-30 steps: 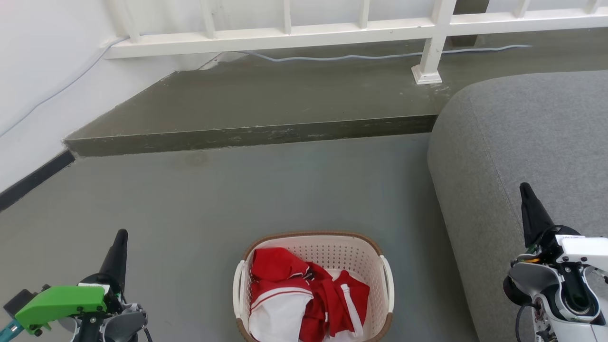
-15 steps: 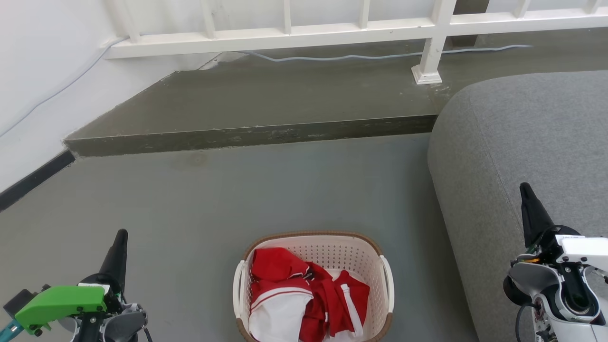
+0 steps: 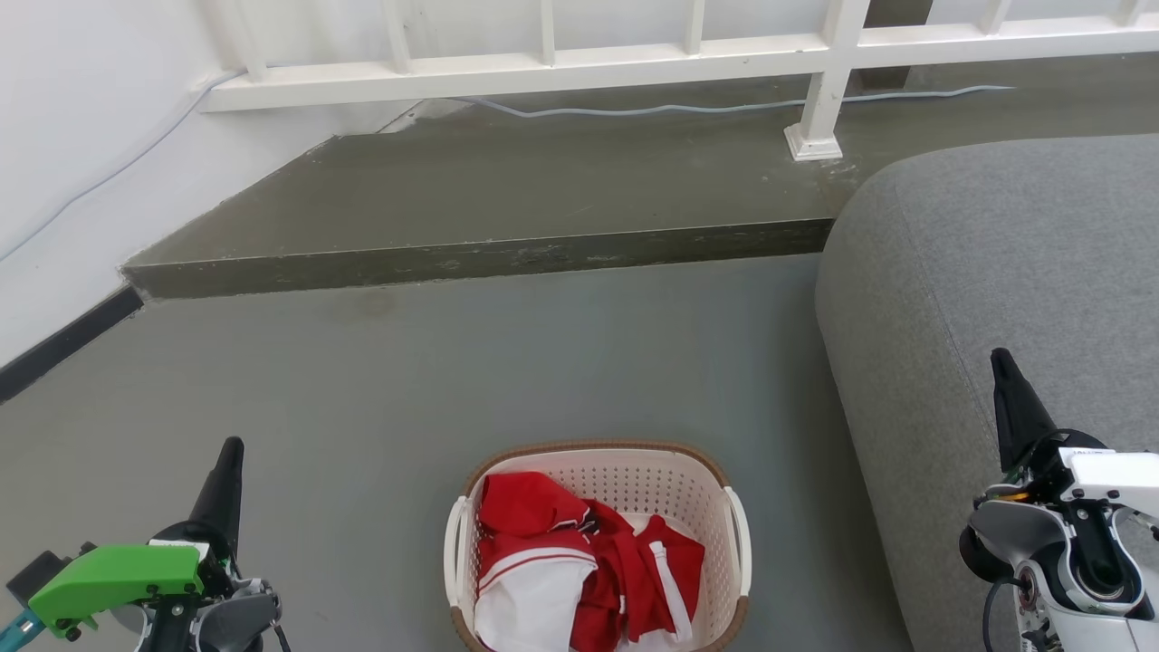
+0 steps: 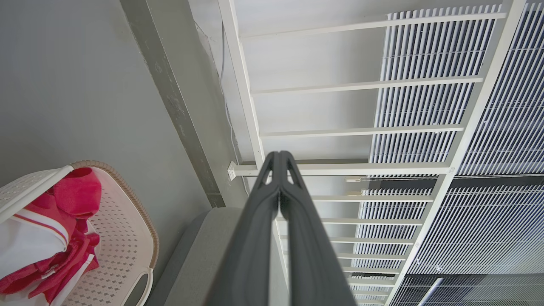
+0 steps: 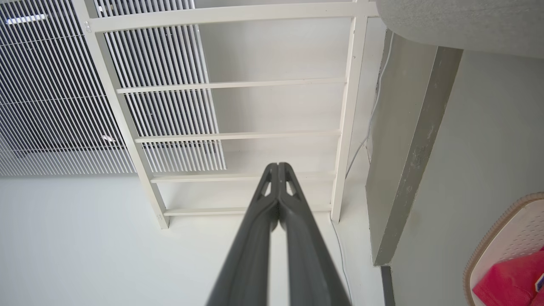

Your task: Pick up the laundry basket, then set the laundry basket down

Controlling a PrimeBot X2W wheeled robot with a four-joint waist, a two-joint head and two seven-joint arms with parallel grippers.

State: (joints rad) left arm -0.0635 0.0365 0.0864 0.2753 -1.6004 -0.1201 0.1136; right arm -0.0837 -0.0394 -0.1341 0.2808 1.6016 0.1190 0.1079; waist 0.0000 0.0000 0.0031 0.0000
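Partly cut off below, laundry basket point(image 3: 634, 478); red clothes point(image 3: 625, 566) inside.

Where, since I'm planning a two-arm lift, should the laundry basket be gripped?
Probably the left gripper on the left loop handle, right gripper on the right loop handle, each from outside: the laundry basket sits upright, clothes fill its middle.

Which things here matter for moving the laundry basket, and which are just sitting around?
Job: laundry basket; left gripper and right gripper, both shut, apart from it.
Lying about: red-and-white clothes inside the basket; grey sofa; white railing; cable; raised step.
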